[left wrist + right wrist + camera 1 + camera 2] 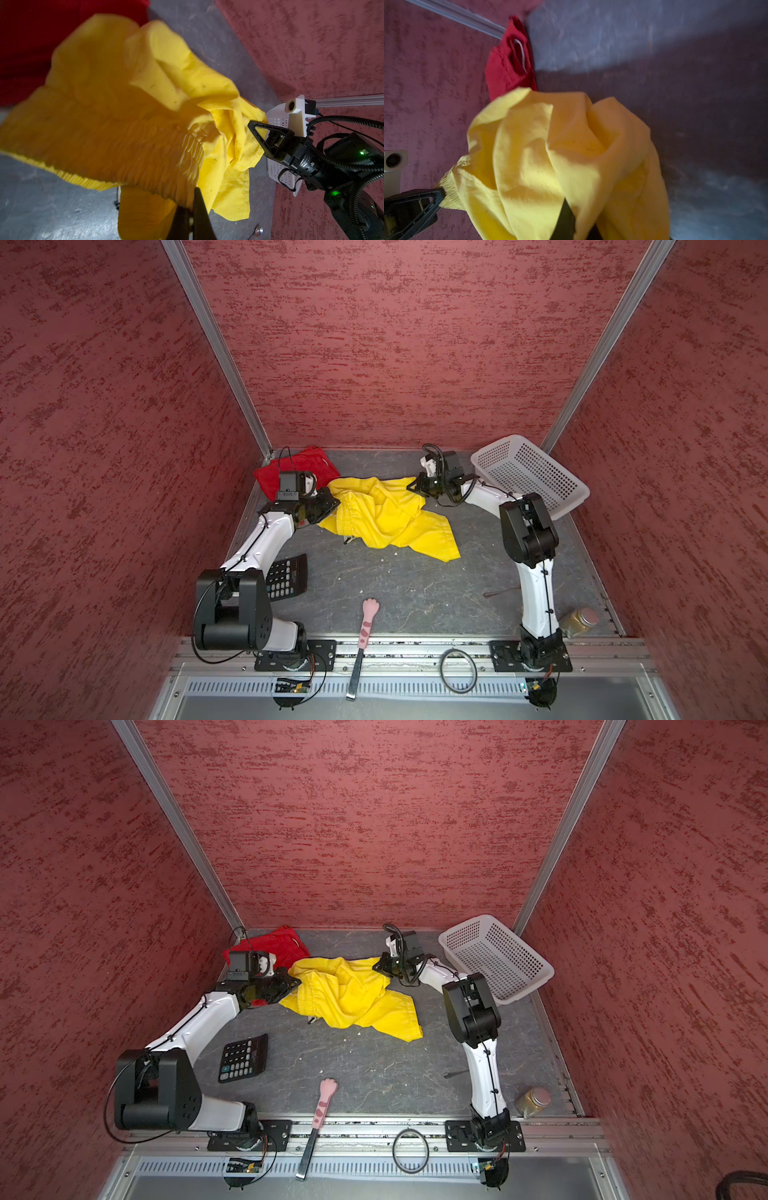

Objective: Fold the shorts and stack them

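The yellow shorts (382,514) (349,994) lie crumpled in the middle of the back of the table, partly lifted between my two grippers. My left gripper (333,505) (296,984) (192,204) is shut on the ribbed waistband at their left edge. My right gripper (411,486) (376,966) (566,212) is shut on a corner of the yellow fabric (550,155) at the right, and the cloth drapes over its fingers. The red shorts (318,464) (289,946) (508,68) sit bunched in the back left corner, behind the left wrist.
A white perforated basket (536,477) (498,961) stands tilted at the back right. A black calculator (289,576) lies near the left arm, a pink paw-handled tool (368,624) at the front edge, and a jar (579,620) at the front right. Red walls enclose three sides.
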